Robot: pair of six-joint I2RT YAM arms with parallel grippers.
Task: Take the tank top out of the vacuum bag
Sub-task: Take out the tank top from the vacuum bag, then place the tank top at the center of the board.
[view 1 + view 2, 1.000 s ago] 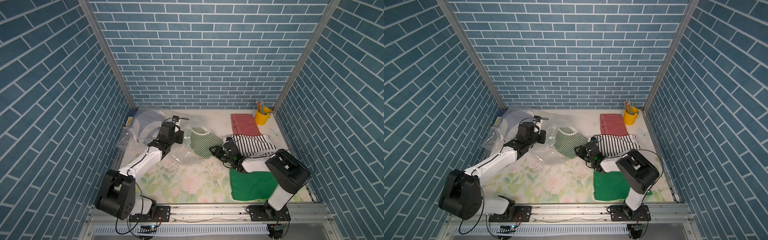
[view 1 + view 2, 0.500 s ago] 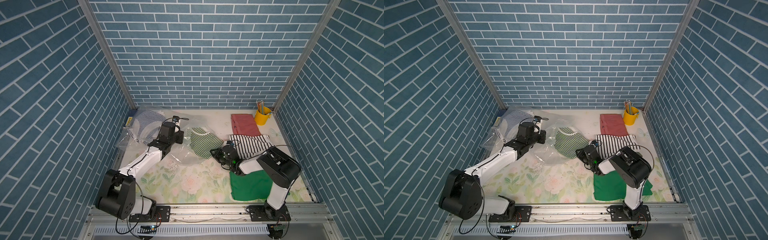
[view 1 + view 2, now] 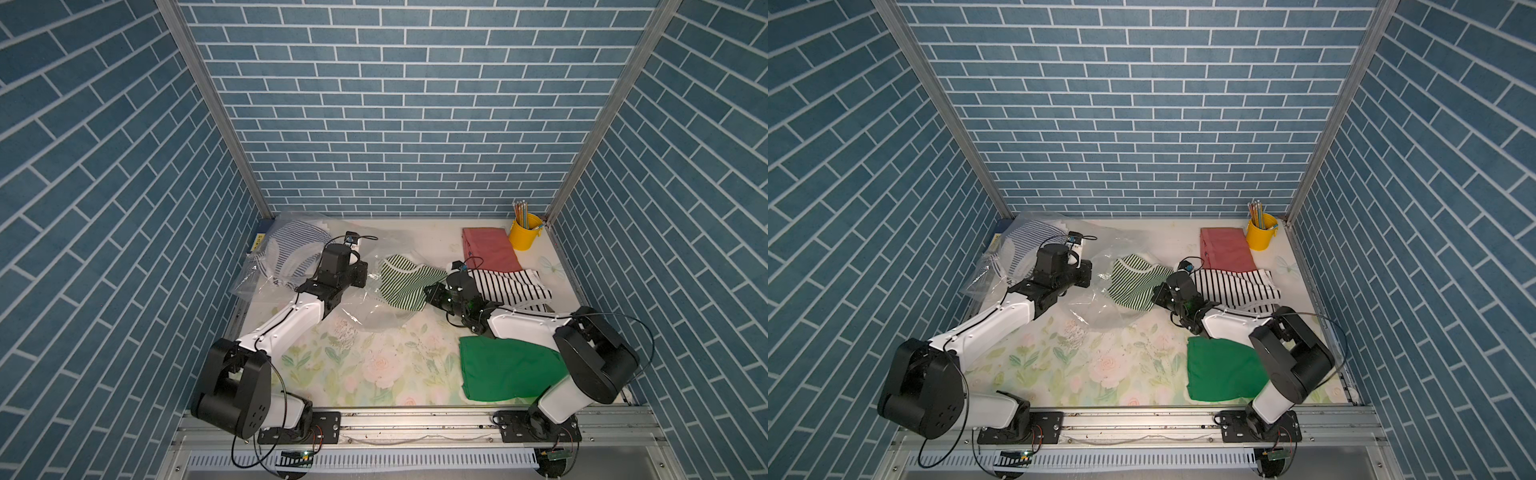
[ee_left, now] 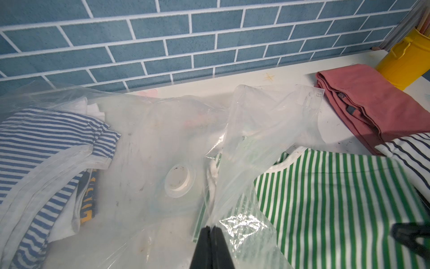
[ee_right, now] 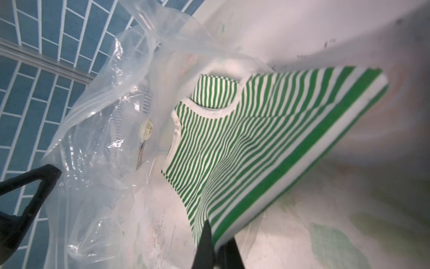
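The right gripper (image 5: 216, 237) is pinched on the green-striped tank top (image 5: 267, 144) at its hem. The cloth runs away from its fingers to the vacuum bag (image 5: 100, 144), neck end seemingly just inside the mouth. The left gripper (image 4: 211, 230) is clamped on the bag's film.

On the table (image 3: 374, 374), a bag packed with clothes (image 3: 286, 253) fills the back-left corner. Just right of it lies the vacuum bag (image 3: 374, 316), with the tank top (image 3: 405, 280) at its right side, left edge under the plastic. Right of the tank top lies 1 folded shirt (image 3: 511, 286). Behind that lies a folded cloth (image 3: 490, 249), beside the pencil bucket (image 3: 525, 237) in the back-right corner. A folded garment (image 3: 507, 370) lies front right.
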